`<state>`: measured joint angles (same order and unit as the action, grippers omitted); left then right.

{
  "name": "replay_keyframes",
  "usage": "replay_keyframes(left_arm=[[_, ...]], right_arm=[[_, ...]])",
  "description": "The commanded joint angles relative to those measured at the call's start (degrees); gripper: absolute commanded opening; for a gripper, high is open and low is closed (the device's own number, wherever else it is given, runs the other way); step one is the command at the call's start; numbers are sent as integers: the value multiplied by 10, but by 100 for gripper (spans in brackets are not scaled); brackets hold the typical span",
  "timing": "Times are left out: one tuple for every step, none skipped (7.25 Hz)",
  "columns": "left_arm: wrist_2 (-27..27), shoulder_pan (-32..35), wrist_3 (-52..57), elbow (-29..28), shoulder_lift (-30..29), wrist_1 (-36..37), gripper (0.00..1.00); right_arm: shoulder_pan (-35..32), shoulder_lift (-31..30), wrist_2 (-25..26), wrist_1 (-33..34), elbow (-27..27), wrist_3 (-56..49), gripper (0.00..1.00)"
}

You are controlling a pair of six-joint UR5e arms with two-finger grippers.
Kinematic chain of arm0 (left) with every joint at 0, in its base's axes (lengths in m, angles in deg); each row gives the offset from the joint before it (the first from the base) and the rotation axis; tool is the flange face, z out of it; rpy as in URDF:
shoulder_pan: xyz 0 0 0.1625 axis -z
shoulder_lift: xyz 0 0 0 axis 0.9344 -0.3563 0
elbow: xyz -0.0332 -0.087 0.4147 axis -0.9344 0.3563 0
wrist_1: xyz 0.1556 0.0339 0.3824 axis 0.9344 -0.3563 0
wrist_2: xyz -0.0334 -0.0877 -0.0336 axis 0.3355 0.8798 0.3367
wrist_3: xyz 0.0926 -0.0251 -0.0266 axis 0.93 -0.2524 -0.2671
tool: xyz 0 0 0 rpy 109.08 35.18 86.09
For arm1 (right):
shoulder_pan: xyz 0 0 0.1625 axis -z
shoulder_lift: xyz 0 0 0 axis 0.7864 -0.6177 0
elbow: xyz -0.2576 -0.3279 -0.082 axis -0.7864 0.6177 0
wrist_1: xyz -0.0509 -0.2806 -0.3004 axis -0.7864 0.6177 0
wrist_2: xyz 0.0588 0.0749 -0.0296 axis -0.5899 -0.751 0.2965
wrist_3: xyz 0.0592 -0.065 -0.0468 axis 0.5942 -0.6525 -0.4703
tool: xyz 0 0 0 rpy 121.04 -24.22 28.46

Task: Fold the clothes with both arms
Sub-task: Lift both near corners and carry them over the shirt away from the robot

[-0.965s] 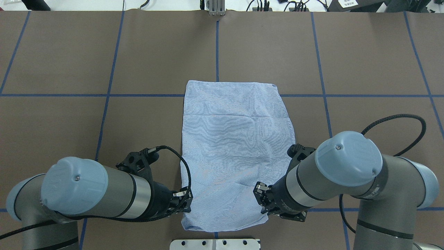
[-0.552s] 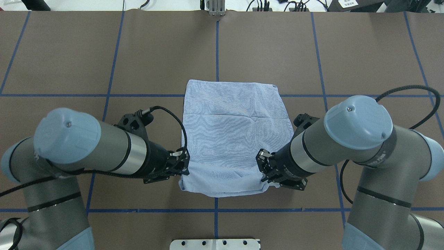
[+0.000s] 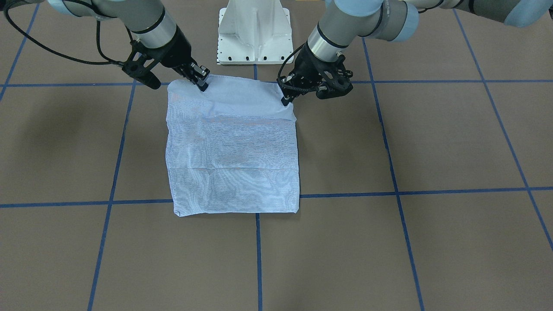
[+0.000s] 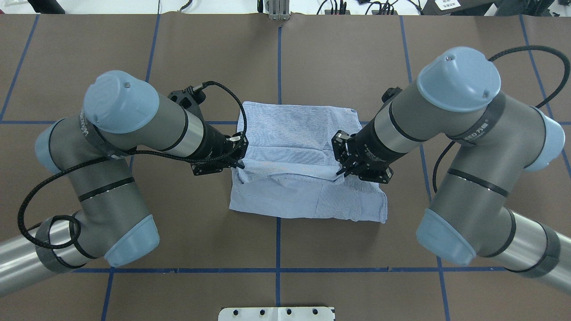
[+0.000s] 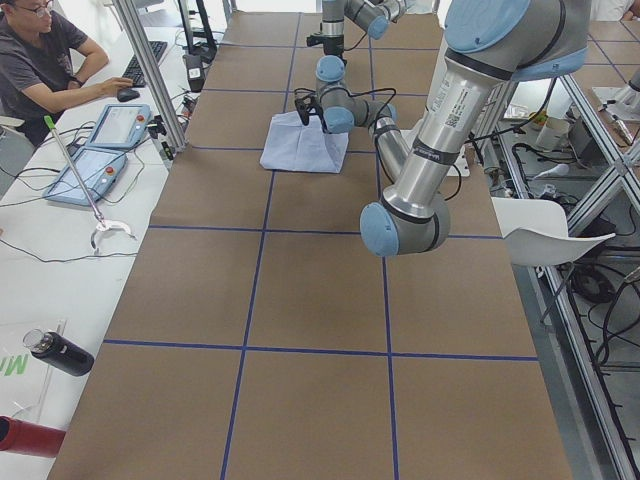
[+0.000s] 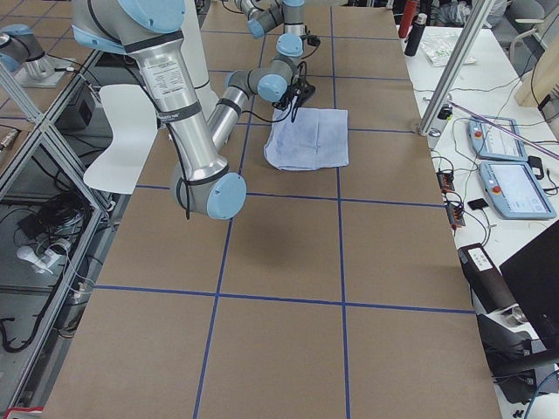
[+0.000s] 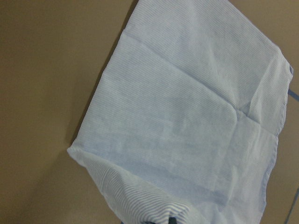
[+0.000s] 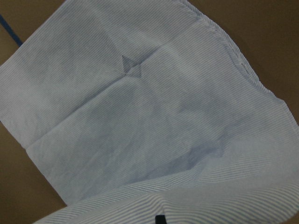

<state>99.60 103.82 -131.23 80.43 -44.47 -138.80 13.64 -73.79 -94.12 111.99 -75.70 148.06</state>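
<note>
The near hem of the shirt (image 4: pixel 292 129) has been carried forward, doubling over itself — the left fingers (image 3: pixel 285 101) and right fingers (image 3: pixel 202 84) each pinch a corner, well above the worktop (image 4: pixel 401 276).

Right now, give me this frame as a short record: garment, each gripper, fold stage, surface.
garment: shirt, light blue striped, already folded narrow
left gripper: shut on the shirt's left edge
right gripper: shut on its right edge
fold stage: held edge raised over the shirt's middle, not yet laid down
surface: brown table, blue tape grid
</note>
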Motion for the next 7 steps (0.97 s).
replay_keyframes(left_arm=[[0,28,22,-45,-29,-2,0],[-1,29,22,-68,-46,-6,0],[-2,30,21,-82,-47,-31,0],[-2,32,18,-105,-48,-58,0],[-2,33,21,-121,-48,-72,0],[-3,37,22,-126,-48,-74,0],[-4,37,22,-131,-49,-74,0]], right_arm=[[-32,60,-2,-2,101,-35,0],[-39,95,-2,-3,152,-49,0],[-45,107,-2,-3,173,-56,0],[-49,114,-2,-3,185,-61,0],[-50,119,-2,-3,198,-63,0],[-50,129,0,-4,218,-69,0],[-49,134,0,-23,239,-70,0]])
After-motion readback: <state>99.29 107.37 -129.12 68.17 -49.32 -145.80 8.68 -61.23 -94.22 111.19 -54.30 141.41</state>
